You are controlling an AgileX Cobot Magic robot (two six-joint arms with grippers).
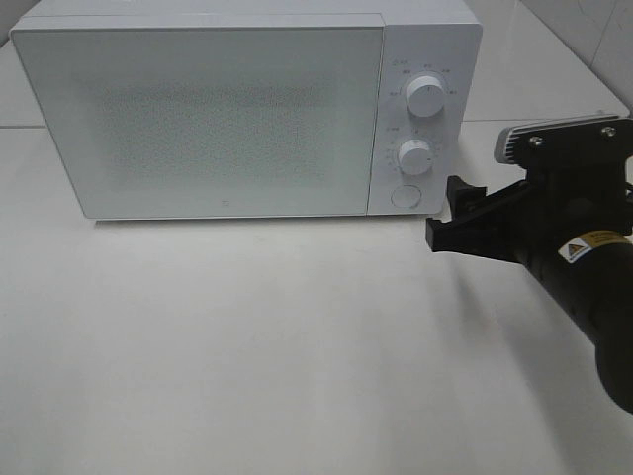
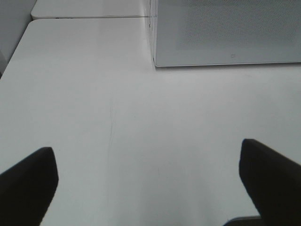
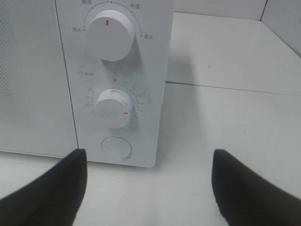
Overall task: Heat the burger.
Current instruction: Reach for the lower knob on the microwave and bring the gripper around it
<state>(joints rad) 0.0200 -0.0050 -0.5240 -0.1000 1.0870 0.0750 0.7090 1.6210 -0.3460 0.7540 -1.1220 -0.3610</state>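
The burger is out of view in all three frames. A white microwave (image 1: 237,109) stands at the back of the table with its door shut. My right gripper (image 1: 447,213) hovers open just off the microwave's lower right corner, beside the control panel, and nothing is between its fingers. The right wrist view has the gripper (image 3: 150,188) facing the panel: an upper knob (image 3: 112,34), a lower knob (image 3: 114,108) and a round button (image 3: 116,147). My left gripper (image 2: 149,188) is open and empty over bare table, some way in front of the microwave's left corner (image 2: 155,63).
The white table (image 1: 247,346) stretches in front of the microwave. A seam (image 3: 225,87) between table panels runs to the right of the microwave. A tiled wall (image 1: 593,30) rises at the back right.
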